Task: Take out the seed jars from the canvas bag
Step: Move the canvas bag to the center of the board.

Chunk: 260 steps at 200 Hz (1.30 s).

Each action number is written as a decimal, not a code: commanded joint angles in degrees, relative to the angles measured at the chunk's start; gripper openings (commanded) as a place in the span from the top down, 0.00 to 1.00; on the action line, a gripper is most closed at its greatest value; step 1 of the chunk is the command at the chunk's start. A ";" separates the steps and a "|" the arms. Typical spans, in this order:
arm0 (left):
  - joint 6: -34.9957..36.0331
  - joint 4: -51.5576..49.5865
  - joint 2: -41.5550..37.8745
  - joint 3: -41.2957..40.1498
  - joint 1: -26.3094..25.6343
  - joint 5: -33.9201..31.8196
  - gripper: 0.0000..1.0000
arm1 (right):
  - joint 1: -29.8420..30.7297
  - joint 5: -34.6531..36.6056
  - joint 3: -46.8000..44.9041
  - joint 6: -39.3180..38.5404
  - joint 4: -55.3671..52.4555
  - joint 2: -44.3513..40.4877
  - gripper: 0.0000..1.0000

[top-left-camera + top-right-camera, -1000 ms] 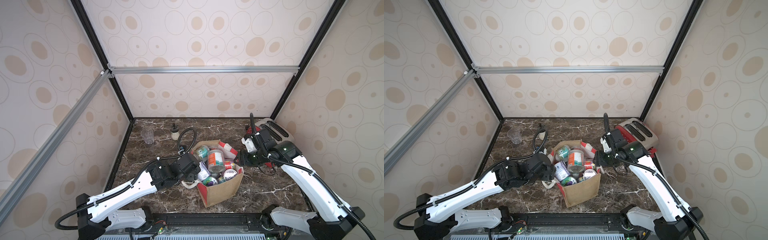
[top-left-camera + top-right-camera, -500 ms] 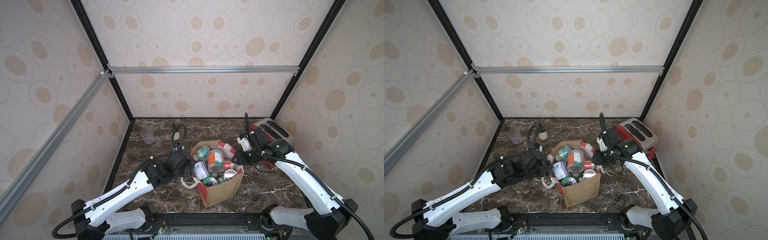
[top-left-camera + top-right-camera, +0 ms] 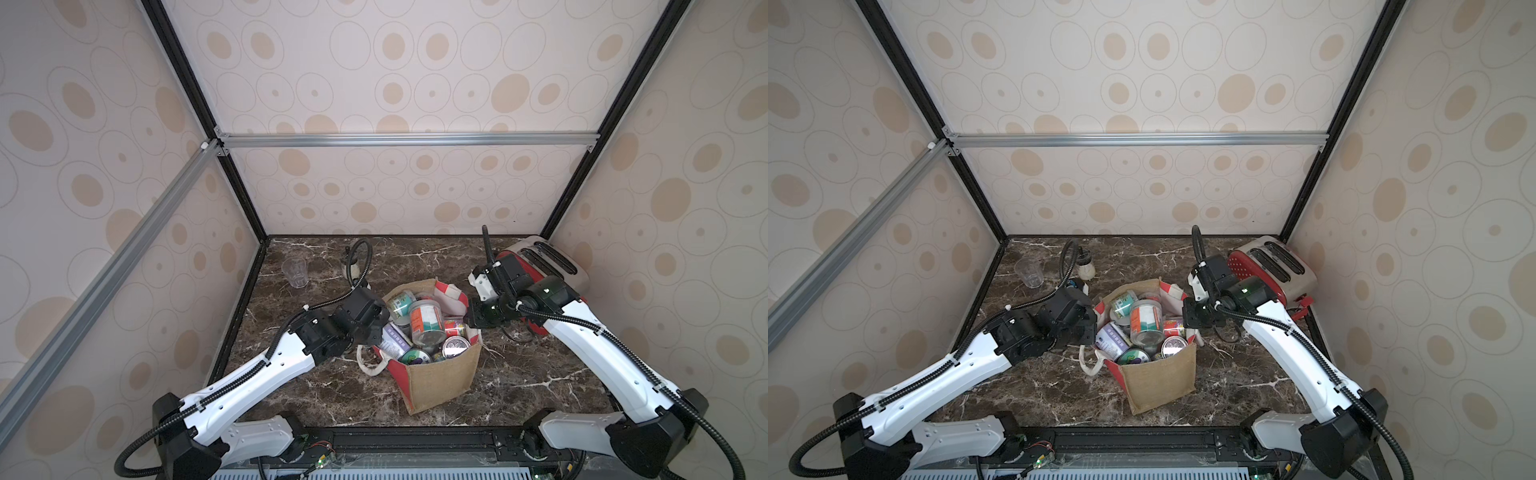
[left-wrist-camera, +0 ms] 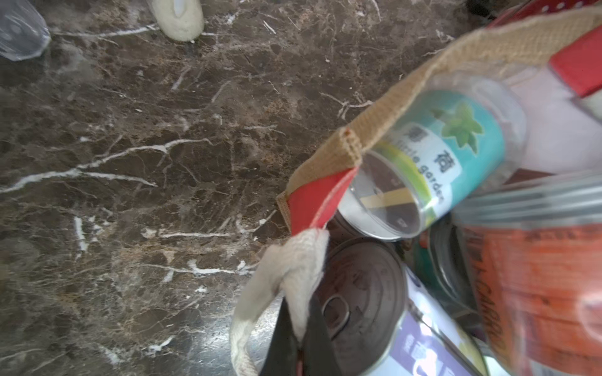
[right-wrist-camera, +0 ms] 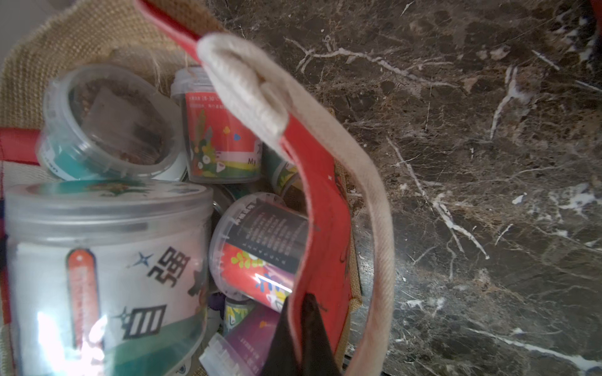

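Both top views looked steeply down from the front at the canvas bag (image 3: 440,378); each wrist camera sat close over its rim.

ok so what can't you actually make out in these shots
- Seed jars: lower ones buried under the top layer inside the canvas bag, in both top views; no count possible.
- Shaker: mostly cut off by the left wrist view's edge.
- Orange-label jar: print blurred, left wrist view.
- Left gripper and right gripper: shut on bag fabric, mostly cut off by the wrist views' edges.
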 commanded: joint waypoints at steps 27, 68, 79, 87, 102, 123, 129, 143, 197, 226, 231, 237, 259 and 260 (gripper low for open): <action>10.09 -1.41 5.34 11.23 8.63 -7.02 1.00 | 1.06 -1.35 5.30 1.97 8.15 4.73 1.00; 17.42 2.25 8.65 16.67 16.91 -6.69 1.00 | 1.35 -2.72 11.77 3.30 15.10 11.55 1.00; 19.01 3.18 9.83 17.61 19.29 -6.08 1.00 | 1.59 -2.56 14.38 3.61 15.94 13.88 1.00; 20.14 3.97 10.72 18.39 20.70 -5.42 1.00 | 1.90 -2.46 16.23 3.62 16.48 15.56 1.00; 21.87 5.36 12.29 19.51 23.28 -4.18 1.00 | 2.25 -2.20 19.46 3.83 16.96 18.71 1.00; 23.61 7.22 14.80 20.84 26.38 -2.68 1.00 | 2.52 -1.59 22.58 3.76 17.39 22.31 1.00; 24.03 7.70 15.50 21.10 27.00 -2.36 1.00 | 2.44 -1.42 23.22 3.73 17.49 23.17 1.00; 24.64 9.11 16.78 21.28 28.43 -1.37 1.00 | 2.44 -1.25 25.02 3.47 16.88 25.39 1.00; 24.92 7.99 15.88 21.77 29.45 4.68 0.46 | 2.63 2.52 32.69 0.73 6.01 24.79 0.45; 23.01 7.30 11.62 19.77 29.45 5.63 0.25 | 4.06 0.65 35.08 0.56 4.55 23.32 0.22; 22.63 7.03 10.98 19.47 29.45 5.73 0.21 | 4.49 -0.15 36.19 0.63 4.26 23.86 0.19; 22.22 6.75 10.14 19.06 29.45 5.81 0.18 | 5.20 -0.86 37.81 0.50 3.69 24.80 0.16; 20.95 6.23 7.09 17.24 29.45 6.56 0.02 | 8.30 -0.95 46.80 -0.56 -0.81 30.47 0.04; 20.89 6.22 7.05 17.16 29.45 6.58 0.02 | 8.42 -0.83 47.19 -0.62 -1.06 30.88 0.04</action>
